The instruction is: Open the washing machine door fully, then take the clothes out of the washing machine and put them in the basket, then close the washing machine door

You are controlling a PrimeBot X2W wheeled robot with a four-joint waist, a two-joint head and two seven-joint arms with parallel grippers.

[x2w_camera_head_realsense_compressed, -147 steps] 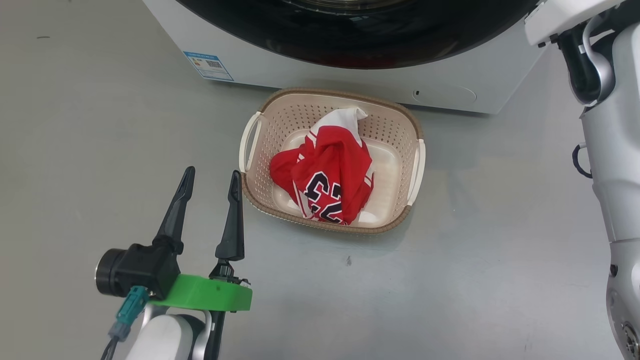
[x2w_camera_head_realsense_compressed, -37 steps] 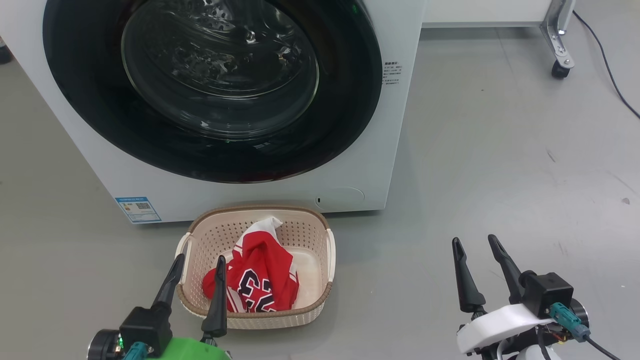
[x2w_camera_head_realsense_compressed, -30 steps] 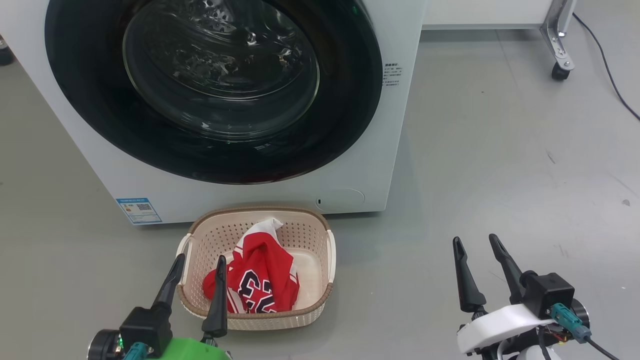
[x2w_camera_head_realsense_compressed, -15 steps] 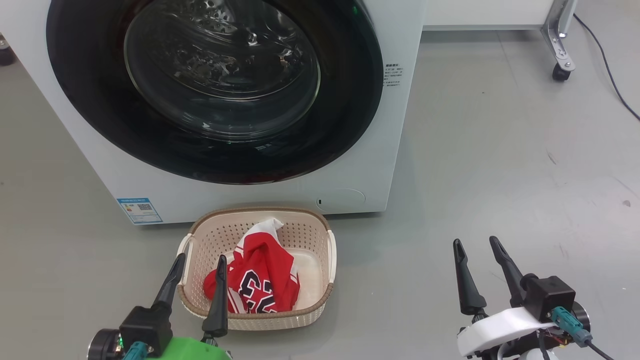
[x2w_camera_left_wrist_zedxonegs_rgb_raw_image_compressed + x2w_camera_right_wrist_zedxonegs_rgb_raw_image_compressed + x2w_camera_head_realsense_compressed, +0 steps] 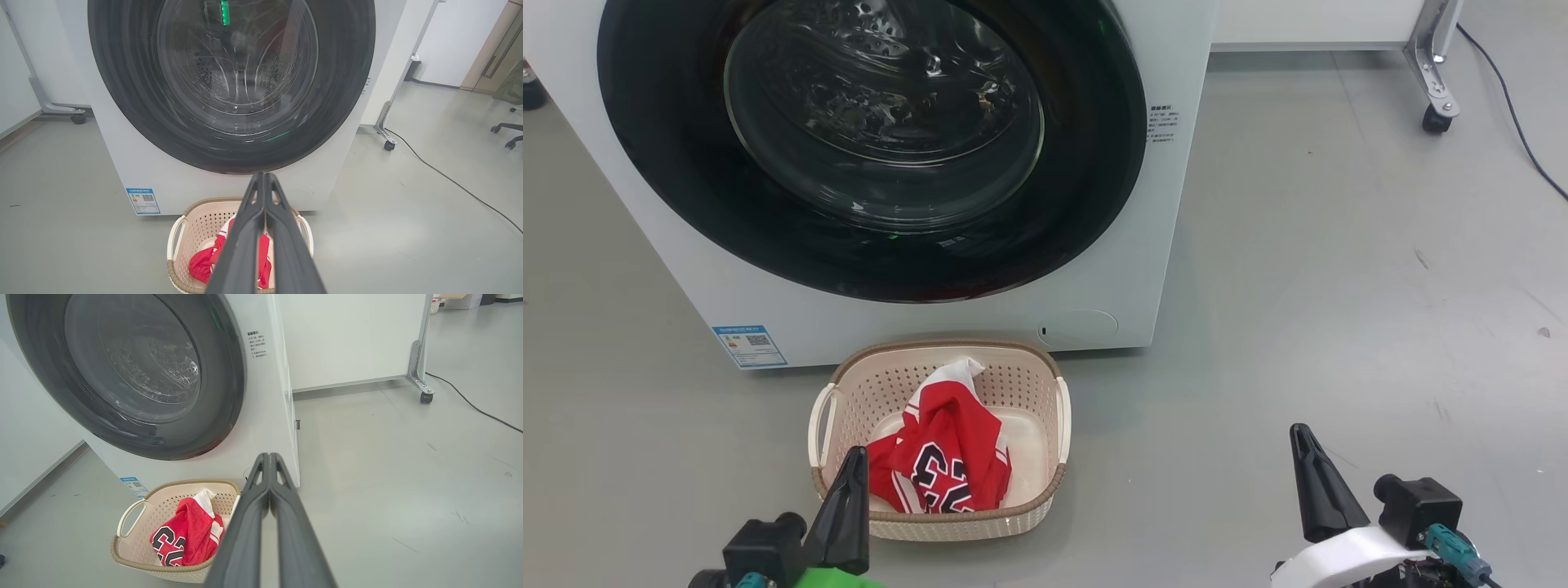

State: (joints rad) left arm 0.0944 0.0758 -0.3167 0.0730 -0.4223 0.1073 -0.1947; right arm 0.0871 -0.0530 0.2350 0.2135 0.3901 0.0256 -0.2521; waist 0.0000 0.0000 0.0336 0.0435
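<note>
Head view — crumpled red-and-white clothes (image 5: 947, 465) in cream perforated basket (image 5: 1021, 523).

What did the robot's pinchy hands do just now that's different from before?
Both closed on nothing: the left gripper and the right gripper had their fingers spread a moment ago and now pressed together, and both sit slightly lower in the head view. The washing machine door stayed shut, and the clothes stayed in the basket.

washing machine (image 5: 915, 327) 1 | door (image 5: 1086, 204) 1 | basket (image 5: 947, 346) 1 | clothes (image 5: 952, 437) 1 heap (red)
</note>
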